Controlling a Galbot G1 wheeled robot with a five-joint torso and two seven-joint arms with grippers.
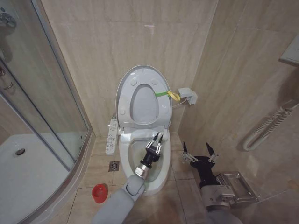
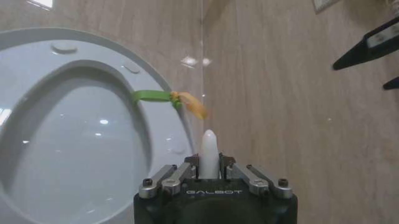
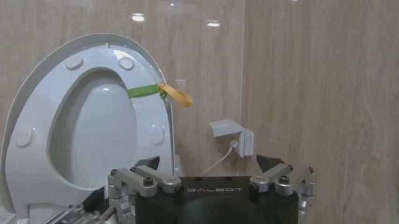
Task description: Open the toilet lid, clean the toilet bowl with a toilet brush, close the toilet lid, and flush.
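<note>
We judge the bowl-cleaning step to be in hand: the toilet lid (image 1: pixel 140 95) stands raised against the wall at upper centre of the head view, its green-yellow band on the right edge. At lower left of the frame the red holder (image 1: pixel 99 192) sits on the floor. At centre, the left gripper (image 1: pixel 156 139) hangs over the toilet bowl (image 1: pixel 138 151), pinching the toilet brush (image 2: pixel 209 154) handle; the brush head is hidden. To the right, beside the bowl, the right gripper (image 1: pixel 199 148) waits, fingers spread. The next move, we judge, calls for working the brush around the bowl without striking the rim
</note>
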